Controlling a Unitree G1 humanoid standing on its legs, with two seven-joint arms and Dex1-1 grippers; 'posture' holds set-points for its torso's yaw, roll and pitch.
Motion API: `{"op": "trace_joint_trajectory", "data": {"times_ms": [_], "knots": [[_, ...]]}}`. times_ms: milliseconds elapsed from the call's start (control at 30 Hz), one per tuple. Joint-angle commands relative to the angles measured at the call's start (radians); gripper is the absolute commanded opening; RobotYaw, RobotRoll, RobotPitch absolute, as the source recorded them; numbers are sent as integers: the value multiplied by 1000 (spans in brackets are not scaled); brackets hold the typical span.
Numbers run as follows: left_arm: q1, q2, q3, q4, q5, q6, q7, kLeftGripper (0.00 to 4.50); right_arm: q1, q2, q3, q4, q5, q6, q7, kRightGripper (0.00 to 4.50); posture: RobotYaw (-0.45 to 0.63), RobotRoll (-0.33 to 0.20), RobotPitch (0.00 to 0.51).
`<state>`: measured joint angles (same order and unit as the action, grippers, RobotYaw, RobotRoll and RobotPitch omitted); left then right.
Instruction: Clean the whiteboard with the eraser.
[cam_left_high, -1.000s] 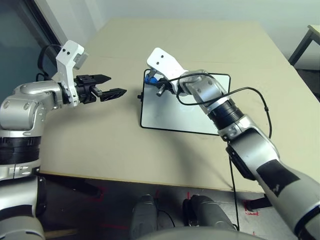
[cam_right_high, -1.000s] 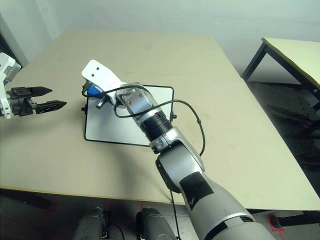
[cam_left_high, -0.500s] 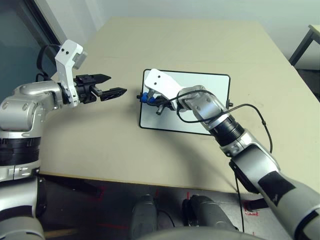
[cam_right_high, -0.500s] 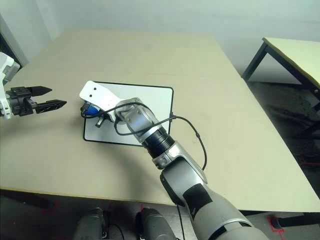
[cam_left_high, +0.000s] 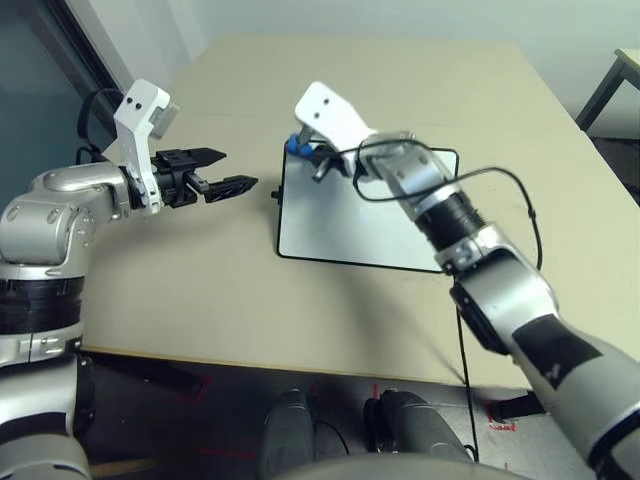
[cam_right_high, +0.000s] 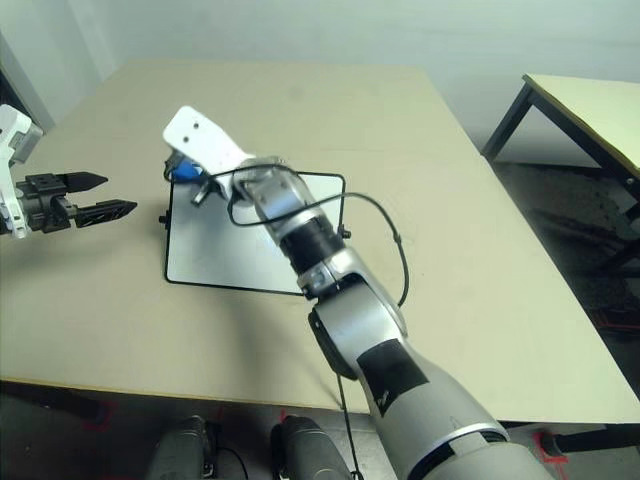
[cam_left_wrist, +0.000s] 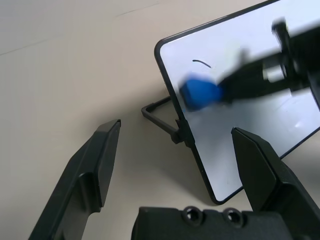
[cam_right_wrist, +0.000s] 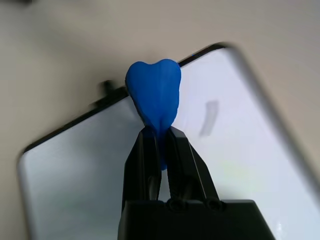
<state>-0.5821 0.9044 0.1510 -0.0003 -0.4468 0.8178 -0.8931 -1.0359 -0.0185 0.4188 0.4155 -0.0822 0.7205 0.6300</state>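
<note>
Right claw, pinched shut on the eraser at the whiteboard's left edge, should probably carry it toward the board's far-left corner, where 1 pen mark remains.

We see a pale beige surface, broad and flat, with a straight front edge. Directly on it we have the whiteboard, lying flat near the middle: white, rectangular, with a thin black frame and rounded corners. We notice small black tabs on its short sides, and one short dark pen line on its white face, near the frame.
</note>
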Motion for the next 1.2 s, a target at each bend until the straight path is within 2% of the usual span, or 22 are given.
{"op": "trace_joint_trajectory", "data": {"times_ms": [33, 400, 533, 733, 833, 933, 1200], "knots": [[11, -2, 5, -6, -9, 11, 2, 4500, 18, -5, 31, -43, -16, 44, 10, 124, 15, 0, 50], [17, -2, 9, -6, -12, 10, 0, 4500, -242, 33, -133, 334, 5, -202, -115, 123, 19, 0, 52], [18, -2, 9, -6, -12, 11, -1, 4500, -217, 44, -125, 319, -3, -192, -97, 123, 19, 0, 52], [10, -4, 3, -1, -10, 9, -1, 4500, -43, 44, -22, 67, -20, -44, -26, 123, 13, 0, 50], [6, -6, 1, 1, -9, 7, -1, 4500, -18, 41, -6, 31, -24, -21, -22, 123, 15, 0, 49], [2, -6, 0, 2, -8, 7, -1, 4500, -28, 40, -15, 53, -25, -34, -30, 123, 16, 0, 47], [3, -4, 3, -3, -9, 8, -1, 4500, -204, 40, -128, 302, -15, -193, -122, 119, 22, 0, 41]]}}
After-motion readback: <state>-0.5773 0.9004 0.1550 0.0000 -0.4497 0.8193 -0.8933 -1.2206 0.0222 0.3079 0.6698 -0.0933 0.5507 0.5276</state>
